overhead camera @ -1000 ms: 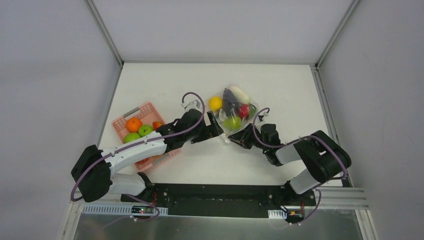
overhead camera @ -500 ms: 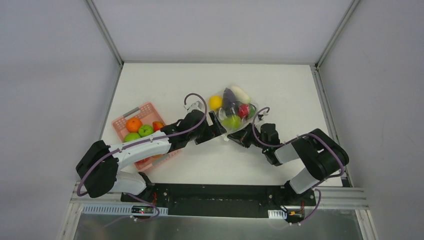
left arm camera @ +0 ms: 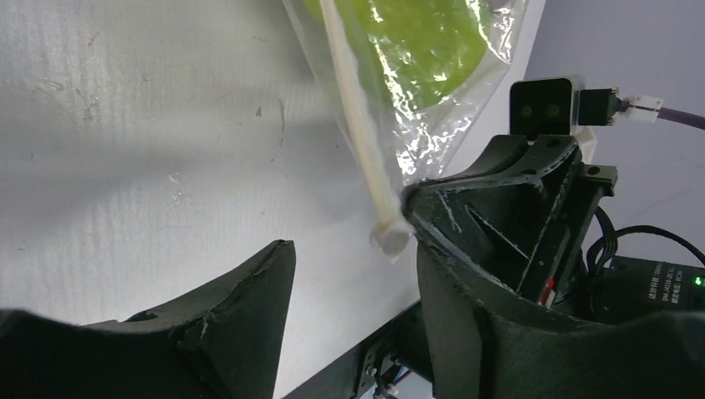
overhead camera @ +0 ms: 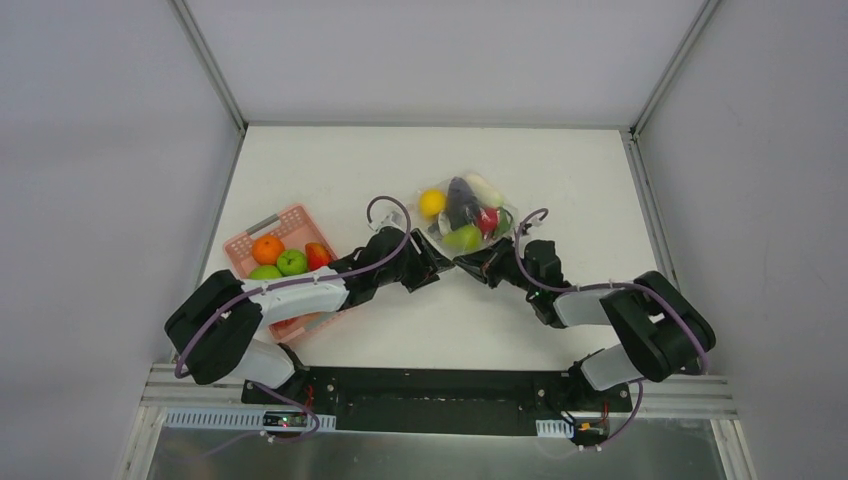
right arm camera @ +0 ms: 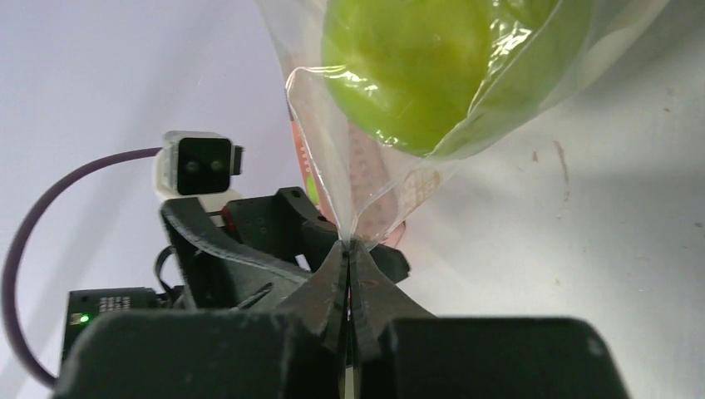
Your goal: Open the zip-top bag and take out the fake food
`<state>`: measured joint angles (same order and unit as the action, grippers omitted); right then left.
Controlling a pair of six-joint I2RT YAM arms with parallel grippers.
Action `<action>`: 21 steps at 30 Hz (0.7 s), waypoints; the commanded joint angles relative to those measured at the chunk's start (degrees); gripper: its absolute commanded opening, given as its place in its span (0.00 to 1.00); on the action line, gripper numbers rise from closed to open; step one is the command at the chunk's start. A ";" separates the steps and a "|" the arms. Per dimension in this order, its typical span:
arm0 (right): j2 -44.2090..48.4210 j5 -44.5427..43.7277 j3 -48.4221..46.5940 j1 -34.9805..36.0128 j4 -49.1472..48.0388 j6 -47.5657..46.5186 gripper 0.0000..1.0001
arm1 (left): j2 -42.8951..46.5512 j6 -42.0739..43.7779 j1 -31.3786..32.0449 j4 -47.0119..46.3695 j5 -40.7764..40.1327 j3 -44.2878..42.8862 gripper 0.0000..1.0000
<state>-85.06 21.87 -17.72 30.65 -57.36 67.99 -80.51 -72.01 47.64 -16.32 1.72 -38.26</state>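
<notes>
The right end effector [right arm camera: 347, 249] is pinching the near edge of the zip-top bag [right arm camera: 399, 179]. Its two fingers are pressing together on a fold of clear film, which is running up taut from their tips. A green round piece [right arm camera: 407, 66] is bulging inside the plastic just above that grip.

Facing it, the left end effector [left arm camera: 347, 226] is half open and closing, with a corner of the bag at the gap between its fingers. The end of the bag's white zip strip [left arm camera: 353, 125] is lying against the tip of the finger on the right of the wrist view. I cannot tell whether they are touching.

From above, the left end effector [overhead camera: 432, 262] and the right end effector [overhead camera: 470, 263] are meeting at the near side of the bag, which is resting on the table [overhead camera: 560, 170] around its middle. The fake food is sitting inside the bag: a yellow fruit [overhead camera: 431, 202], a dark eggplant [overhead camera: 460, 198], a white vegetable [overhead camera: 485, 189] and a red tomato [overhead camera: 487, 220].

A pink basket [overhead camera: 243, 243] is sitting well to the left, partly under the left arm, holding an orange [overhead camera: 267, 249], green apples [overhead camera: 291, 262] and a red apple [overhead camera: 318, 255].
</notes>
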 commanded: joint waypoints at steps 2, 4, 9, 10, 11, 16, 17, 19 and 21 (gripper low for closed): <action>3.35 1.00 -2.84 -0.09 1.50 0.74 0.00 | -1.88 -5.19 -1.33 -11.05 3.17 2.25 0.53; 3.52 1.81 -3.06 -0.20 1.63 0.92 0.00 | -3.15 -5.98 -1.77 -13.44 4.35 2.63 0.48; 4.18 2.57 -3.02 -0.51 3.41 0.97 0.00 | -4.09 -7.53 -2.78 -21.58 4.49 4.99 0.42; 4.21 2.57 -2.76 -0.55 3.40 1.16 0.00 | -4.00 -7.47 -2.89 -21.98 4.43 4.92 0.41; 4.31 2.49 -2.62 -0.49 3.40 1.37 0.00 | -3.96 -7.25 -2.87 -21.93 4.71 4.62 0.39; 4.32 1.78 -2.31 -0.52 3.00 2.01 0.00 | -4.22 -7.07 -2.86 -23.12 5.88 4.35 0.26; 4.30 1.78 -2.39 -0.55 2.96 2.05 0.00 | -4.10 -7.21 -2.83 -23.30 5.85 4.64 0.25; 4.17 1.71 -2.46 -0.59 3.04 2.01 0.00 | -3.82 -7.31 -2.86 -23.26 5.57 5.21 0.23; 4.20 1.69 -2.35 -0.49 3.05 1.99 0.00 | -3.29 -7.36 -2.89 -23.17 4.81 5.98 0.18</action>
<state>-82.54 22.57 -19.07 30.00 -52.56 69.25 -84.73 -78.65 45.28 -35.55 6.74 -33.47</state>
